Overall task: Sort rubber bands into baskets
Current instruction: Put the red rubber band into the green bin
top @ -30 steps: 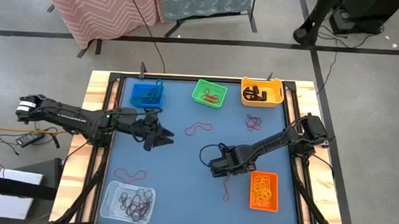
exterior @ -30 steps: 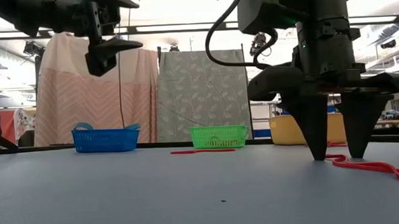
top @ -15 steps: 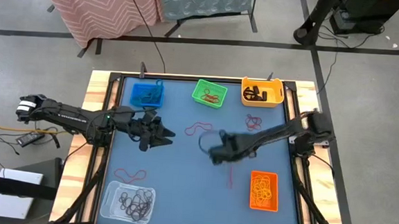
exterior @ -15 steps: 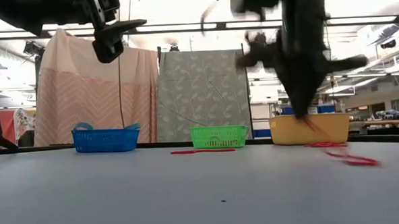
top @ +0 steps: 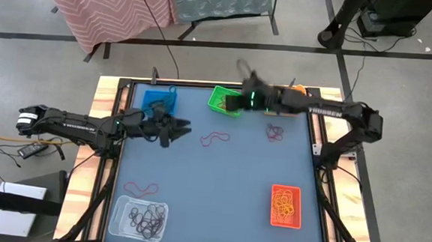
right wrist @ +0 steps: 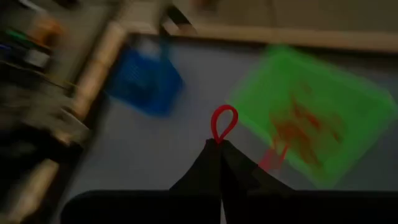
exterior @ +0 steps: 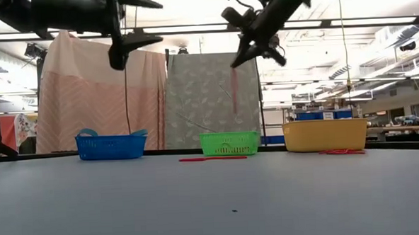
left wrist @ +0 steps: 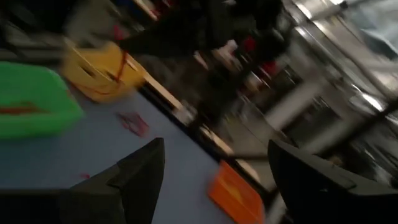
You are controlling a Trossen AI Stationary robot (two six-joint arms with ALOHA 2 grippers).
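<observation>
A grey floor (top: pixel 400 65) crossed by dark tape lines fills the top of the high view, where a pink zigzag-patterned cloth (top: pixel 106 5) hangs at upper left beside a grey patterned screen (top: pixel 220 0). In the low view both stand behind the table's far edge, left and centre, under a bright ceiling (exterior: pixel 191 19) with dark beams.

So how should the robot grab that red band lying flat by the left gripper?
Pinch the red band across one thin side of its loop, coming straight down from above. It lies flat on the table, so there's no edge to reach from the side; the fingers should probably straddle one strand and close. The open left gripper hangs nearest.
</observation>
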